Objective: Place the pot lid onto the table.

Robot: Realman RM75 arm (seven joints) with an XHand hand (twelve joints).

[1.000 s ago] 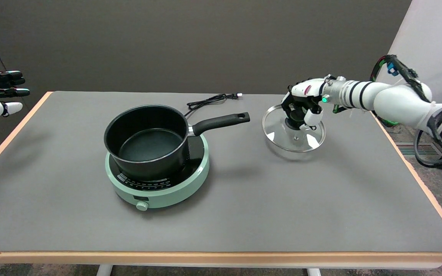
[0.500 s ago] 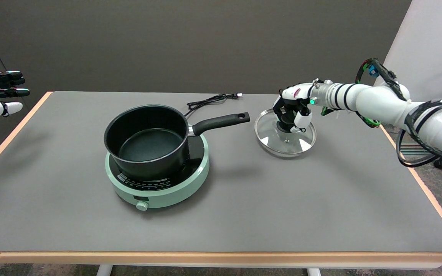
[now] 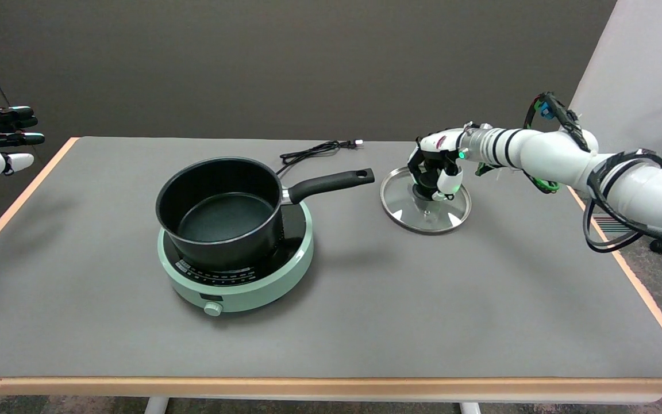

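Head view: I've got my right hand out over the far right part of the table, fingers curled down and pinching the black knob at the middle of the pot lid. The glass lid sits directly beneath the hand, its steel rim looking flat on the grey table surface, though I can't tell whether it rests with full weight or is just touching. The white arm runs back from the hand toward the right edge, a green light glowing at the wrist.

Off to the left of my hand, well apart from the lid, the black pot stands uncovered on the mint-green hotplate. Its long handle points toward my hand, the tip ending just short of the lid's rim. Beyond that handle, left of the hand and nearer the far edge, a black power cord lies coiled on the table.
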